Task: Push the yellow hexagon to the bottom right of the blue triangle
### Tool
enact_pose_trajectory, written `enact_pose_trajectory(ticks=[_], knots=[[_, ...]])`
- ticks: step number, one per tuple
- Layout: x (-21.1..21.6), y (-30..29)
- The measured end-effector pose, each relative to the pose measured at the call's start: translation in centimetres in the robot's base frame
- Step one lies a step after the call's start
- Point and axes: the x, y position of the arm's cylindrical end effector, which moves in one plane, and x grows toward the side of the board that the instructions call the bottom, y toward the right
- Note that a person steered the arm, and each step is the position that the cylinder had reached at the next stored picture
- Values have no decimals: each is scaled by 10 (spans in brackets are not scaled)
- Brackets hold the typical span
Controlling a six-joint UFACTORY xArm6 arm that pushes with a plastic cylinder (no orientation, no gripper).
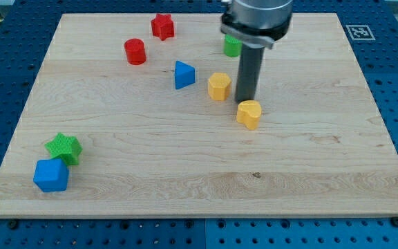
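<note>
The yellow hexagon point(219, 86) stands on the wooden board, just right of the blue triangle point(183, 75). My tip point(245, 102) is on the board right of the yellow hexagon, a small gap apart, and just above a yellow heart-shaped block point(249, 114). The rod rises from the tip to the arm's grey body at the view's top.
A red cylinder point(135, 51) and a red star point(162, 26) lie at upper left. A green block point(231, 46) sits partly hidden behind the arm. A green star point(64, 148) and a blue cube point(51, 175) touch at lower left. The board's edge point(199, 216) runs along the bottom.
</note>
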Motion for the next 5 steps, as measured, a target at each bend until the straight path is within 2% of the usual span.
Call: enact_pose_trajectory(ticks=[2, 3, 5], knots=[[-50, 20], [-61, 4], [-61, -88]])
